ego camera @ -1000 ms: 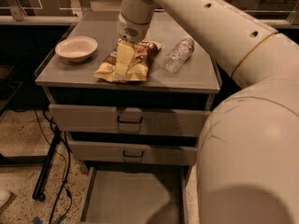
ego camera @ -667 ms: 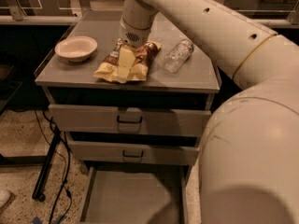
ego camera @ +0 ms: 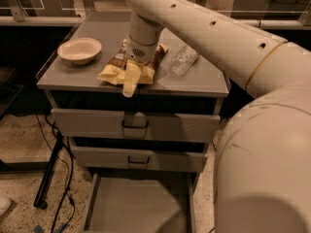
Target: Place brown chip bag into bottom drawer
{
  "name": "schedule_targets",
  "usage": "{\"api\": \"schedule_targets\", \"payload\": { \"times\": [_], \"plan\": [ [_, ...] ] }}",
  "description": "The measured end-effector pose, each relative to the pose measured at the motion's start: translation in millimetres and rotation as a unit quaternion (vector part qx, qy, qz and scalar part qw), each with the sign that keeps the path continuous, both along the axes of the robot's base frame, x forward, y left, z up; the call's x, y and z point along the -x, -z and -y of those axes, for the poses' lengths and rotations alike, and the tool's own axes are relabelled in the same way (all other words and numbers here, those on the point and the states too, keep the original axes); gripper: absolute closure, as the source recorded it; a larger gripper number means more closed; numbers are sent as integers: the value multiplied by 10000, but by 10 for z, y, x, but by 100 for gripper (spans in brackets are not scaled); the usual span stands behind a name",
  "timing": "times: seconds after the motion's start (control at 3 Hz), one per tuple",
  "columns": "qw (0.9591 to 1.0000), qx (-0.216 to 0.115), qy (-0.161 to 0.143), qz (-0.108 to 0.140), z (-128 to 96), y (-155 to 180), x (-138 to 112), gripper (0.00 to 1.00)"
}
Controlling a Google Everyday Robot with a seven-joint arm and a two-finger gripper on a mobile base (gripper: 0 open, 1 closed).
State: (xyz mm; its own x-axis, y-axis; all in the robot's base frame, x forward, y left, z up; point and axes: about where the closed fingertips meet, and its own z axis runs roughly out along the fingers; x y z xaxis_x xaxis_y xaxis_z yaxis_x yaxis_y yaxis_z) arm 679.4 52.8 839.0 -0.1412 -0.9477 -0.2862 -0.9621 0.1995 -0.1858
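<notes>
The brown chip bag, dark brown and pale yellow, lies on the grey cabinet top near its front edge. My gripper reaches down from the arm right over the bag, its pale tip lying across the bag's front and hanging a little past the cabinet's edge. The bottom drawer is pulled open below, and its flat grey floor is bare.
A pale bowl sits at the top's left. A clear plastic bottle lies right of the bag. The two upper drawers are shut. A black stand leg and cables are at the left. My arm fills the right side.
My gripper has moved down over the bag, its tip now reaching past the cabinet's front edge. The bag, bowl and bottle stay about where they were.
</notes>
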Motion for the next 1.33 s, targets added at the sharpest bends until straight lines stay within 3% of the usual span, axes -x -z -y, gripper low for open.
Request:
{"api": "schedule_targets", "payload": {
  "times": [0.33,1.33],
  "plan": [
    [10000,3,5,-9,-2,26,3,15],
    [10000,3,4,-9,-2,27,3,86]
  ]
}}
